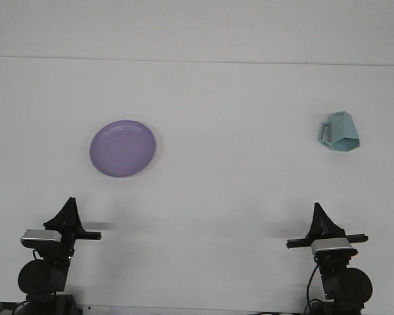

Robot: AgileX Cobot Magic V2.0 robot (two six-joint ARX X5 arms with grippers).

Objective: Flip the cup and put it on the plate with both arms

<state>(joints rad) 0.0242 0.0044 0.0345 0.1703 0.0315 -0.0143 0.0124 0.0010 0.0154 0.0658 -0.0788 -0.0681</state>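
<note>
White worktop (203, 197) fills the view, plain pale wall behind | purple plate (123, 148) lies left of centre | teal cup (339, 132) lies tipped on its side far right, well apart from plate | left gripper (69, 209) and right gripper (318, 215) at near edge, jaws closed and empty

Cup (338, 132): pale teal, faceted, with a handle on its left side; it lay tipped over, well apart to the right of the plate.
Plate (123, 148): round, purple, flat and bare.
</note>
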